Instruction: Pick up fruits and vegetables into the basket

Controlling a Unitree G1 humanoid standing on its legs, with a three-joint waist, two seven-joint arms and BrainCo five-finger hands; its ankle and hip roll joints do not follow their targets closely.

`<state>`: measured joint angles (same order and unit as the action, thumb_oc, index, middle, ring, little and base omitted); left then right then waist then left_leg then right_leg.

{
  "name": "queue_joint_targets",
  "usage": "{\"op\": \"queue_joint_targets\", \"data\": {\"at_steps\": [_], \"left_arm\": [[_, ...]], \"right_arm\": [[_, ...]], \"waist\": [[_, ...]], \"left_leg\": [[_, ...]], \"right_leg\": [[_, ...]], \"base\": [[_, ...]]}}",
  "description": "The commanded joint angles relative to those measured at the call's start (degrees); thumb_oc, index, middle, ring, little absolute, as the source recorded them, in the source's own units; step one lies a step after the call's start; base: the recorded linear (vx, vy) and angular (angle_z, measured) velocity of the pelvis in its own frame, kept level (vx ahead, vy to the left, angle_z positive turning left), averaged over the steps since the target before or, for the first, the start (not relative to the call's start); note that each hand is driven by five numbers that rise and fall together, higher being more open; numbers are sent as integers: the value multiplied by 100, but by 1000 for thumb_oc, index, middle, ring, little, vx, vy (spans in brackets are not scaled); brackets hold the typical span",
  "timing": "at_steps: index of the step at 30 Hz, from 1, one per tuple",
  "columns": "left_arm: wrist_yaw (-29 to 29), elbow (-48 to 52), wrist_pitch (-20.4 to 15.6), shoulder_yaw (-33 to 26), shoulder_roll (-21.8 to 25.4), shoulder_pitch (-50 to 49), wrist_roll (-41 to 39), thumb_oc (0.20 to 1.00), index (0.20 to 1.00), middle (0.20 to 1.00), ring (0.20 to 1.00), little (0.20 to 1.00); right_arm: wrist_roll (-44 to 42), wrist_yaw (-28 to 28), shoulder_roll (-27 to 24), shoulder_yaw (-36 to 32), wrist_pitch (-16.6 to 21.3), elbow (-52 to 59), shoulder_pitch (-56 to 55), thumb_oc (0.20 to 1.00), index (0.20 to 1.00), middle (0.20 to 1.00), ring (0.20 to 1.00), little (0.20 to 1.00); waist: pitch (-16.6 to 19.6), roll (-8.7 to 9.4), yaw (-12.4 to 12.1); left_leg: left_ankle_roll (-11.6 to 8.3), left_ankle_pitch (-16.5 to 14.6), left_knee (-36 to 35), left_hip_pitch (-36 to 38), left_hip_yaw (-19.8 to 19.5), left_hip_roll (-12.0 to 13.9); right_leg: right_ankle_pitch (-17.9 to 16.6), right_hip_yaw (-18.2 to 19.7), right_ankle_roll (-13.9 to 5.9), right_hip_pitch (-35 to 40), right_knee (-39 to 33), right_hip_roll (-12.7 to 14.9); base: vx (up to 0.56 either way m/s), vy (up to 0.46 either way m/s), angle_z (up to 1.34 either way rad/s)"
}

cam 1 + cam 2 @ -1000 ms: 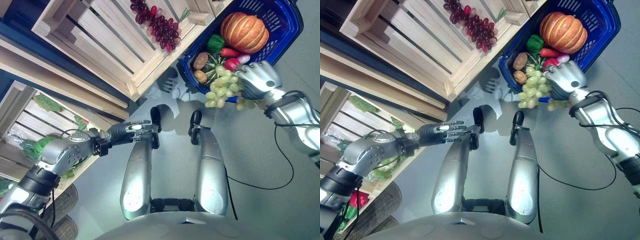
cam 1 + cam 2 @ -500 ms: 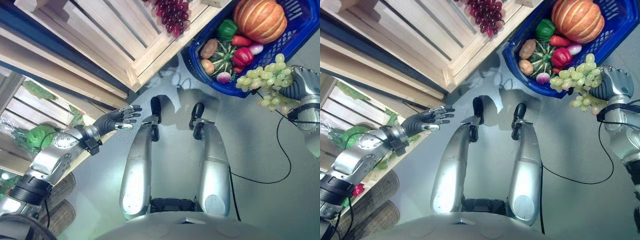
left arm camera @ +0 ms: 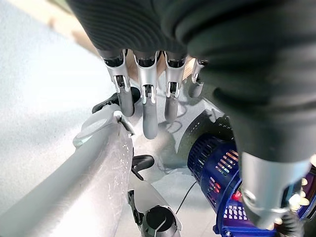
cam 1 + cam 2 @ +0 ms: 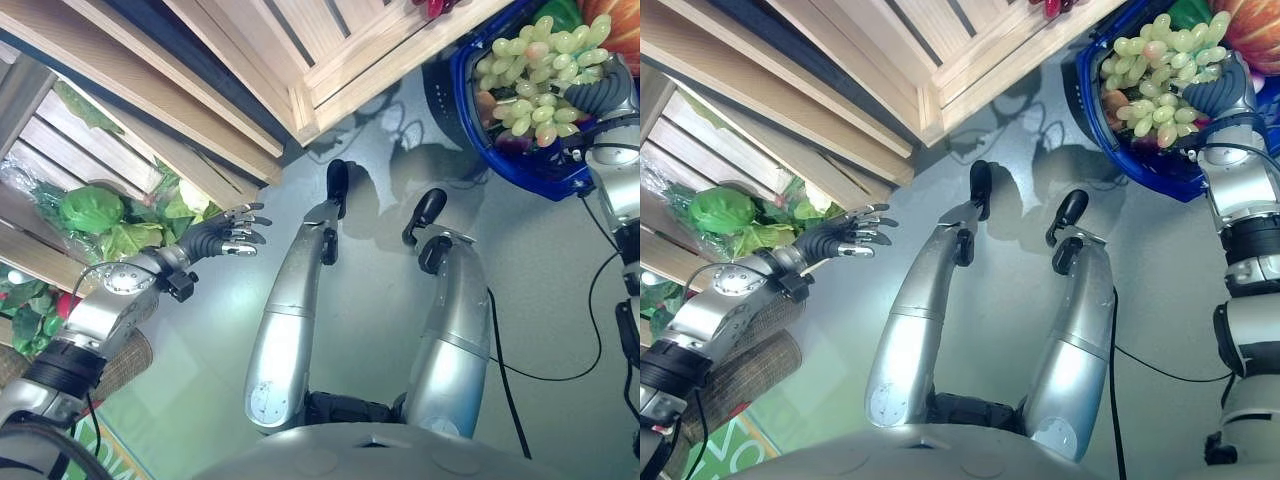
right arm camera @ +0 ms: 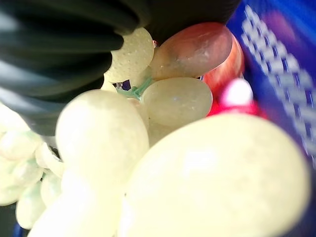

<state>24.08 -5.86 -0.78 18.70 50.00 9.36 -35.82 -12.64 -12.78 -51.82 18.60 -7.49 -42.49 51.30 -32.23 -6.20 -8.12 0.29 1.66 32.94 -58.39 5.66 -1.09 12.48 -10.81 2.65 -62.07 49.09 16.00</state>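
- The right hand (image 4: 600, 95) has carried the one bunch of green grapes (image 4: 535, 70) from outside the rim of the blue basket (image 4: 520, 170) to a place over its inside; half a second ago the bunch hung past the near edge.
- Its fingers are curled around the bunch, as the right wrist view shows the grapes pressed close against the dark cover.
- I judge that the grapes are almost delivered: the hand has only to lower and let go.
- The left hand (image 4: 225, 233) has its fingers straight and a little spread, holding nothing. It has moved nearer to the low shelf (image 4: 60, 140) at the left.
- The camera has also shifted, so the crates look moved.
- Count: one basket, one bunch of green grapes, one round green vegetable (image 4: 90, 208) among loose leaves on the shelf, one wooden crate (image 4: 330, 60) at the far side.
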Motion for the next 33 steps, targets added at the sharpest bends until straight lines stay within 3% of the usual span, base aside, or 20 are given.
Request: {"op": "queue_joint_targets", "data": {"at_steps": [1, 5, 6, 7, 10, 13, 20, 27, 28, 29, 33], "left_arm": [[-179, -326, -390, 369, -742, -125, 255, 1000, 1000, 1000, 1000, 1000], [-319, -479, -815, 606, -976, -117, 527, 1000, 1000, 1000, 1000, 1000], [-364, -483, -894, 645, -1005, -114, 585, 1000, 1000, 1000, 1000, 1000], [-448, -465, -1003, 687, -1041, -123, 694, 1000, 1000, 1000, 1000, 1000], [-721, -364, -1200, 797, -1129, -132, 944, 1000, 1000, 1000, 1000, 1000], [-1085, -289, -1368, 937, -1239, -84, 1236, 1000, 1000, 1000, 1000, 1000], [-1890, 139, -1584, 1076, -1430, -129, 2087, 1000, 1000, 1000, 1000, 1000], [-2692, 494, -1457, 823, -1439, -380, 3236, 1000, 1000, 1000, 1000, 1000], [-2819, 546, -1473, 721, -1439, -332, 3334, 1000, 1000, 1000, 1000, 1000], [-2868, 569, -1481, 742, -1427, -428, 3376, 1000, 1000, 1000, 1000, 1000], [-2816, 713, -1696, 508, -1458, -620, 2883, 1000, 1000, 1000, 1000, 1000]], "right_arm": [[-826, -281, -415, -132, -45, -483, 270, 200, 200, 200, 200, 200], [-1835, -671, -158, -412, -197, -1021, 397, 200, 200, 200, 200, 200], [-2011, -709, -116, -492, -263, -1127, 380, 366, 366, 366, 366, 366], [-2126, -703, -79, -561, -276, -1228, 362, 1000, 1000, 1000, 1000, 1000], [-2576, -1035, 58, -709, -323, -1277, 266, 1000, 1000, 1000, 1000, 1000], [-2640, -1272, 240, -945, 67, -1373, 108, 1000, 1000, 1000, 1000, 1000], [-1247, -1720, 643, -950, 595, 69, -874, 1000, 1000, 1000, 1000, 1000], [117, -1869, 1435, -828, 1055, 2552, -3073, 1000, 1000, 1000, 1000, 1000], [329, -1876, 1583, -769, 1162, 2807, -3287, 1000, 1000, 1000, 1000, 1000], [466, -1875, 1686, -715, 1213, 2931, -3577, 1000, 1000, 1000, 1000, 1000], [942, -1676, 1782, -528, 1591, 3345, -4432, 1000, 1000, 1000, 1000, 1000]], "waist": [[244, -1033, 149], [244, -1159, 134], [244, -1169, 136], [244, -1182, 137], [244, -1173, 148], [244, -1134, 180], [244, -961, 422], [244, -656, 900], [244, -622, 987], [244, -588, 1043], [244, -513, 1229]], "left_leg": [[81, -1066, 369, 92, 85, -12], [81, -1090, 383, 33, 103, -21], [83, -1094, 366, 48, 104, -26], [87, -1091, 343, 69, 109, -25], [104, -1078, 283, 147, 110, -46], [125, -1065, 167, 314, 111, -64], [104, -984, -213, 873, 199, -109], [21, -940, -579, 1484, 403, -57], [40, -780, -670, 1412, 489, -29], [-2, -952, -644, 1661, 470, -35], [-19, -1010, -718, 2035, 564, -11]], "right_leg": [[54, -26, -273, -176, -8, -378], [93, 36, -245, -287, 41, -400], [101, 40, -243, -277, 27, -415], [98, 48, -239, -256, 2, -440], [84, 51, -226, -174, -88, -507], [46, 34, -241, 2, -235, -583], [-74, 28, -276, 552, -700, -738], [-139, 178, -352, 1115, -1147, -896], [-322, 173, -313, 1047, -1309, -926], [-150, 252, -373, 1276, -1278, -952], [-117, 340, -425, 1616, -1421, -980]], "base": [[-9, 40, -5], [-3, 18, -3], [0, 0, 0], [0, 0, 0], [0, 0, 0], [-33, -22, -3], [-45, 17, -7], [-21, 58, -17], [-2, 51, -26], [-5, 52, -27], [19, 38, -23]]}}
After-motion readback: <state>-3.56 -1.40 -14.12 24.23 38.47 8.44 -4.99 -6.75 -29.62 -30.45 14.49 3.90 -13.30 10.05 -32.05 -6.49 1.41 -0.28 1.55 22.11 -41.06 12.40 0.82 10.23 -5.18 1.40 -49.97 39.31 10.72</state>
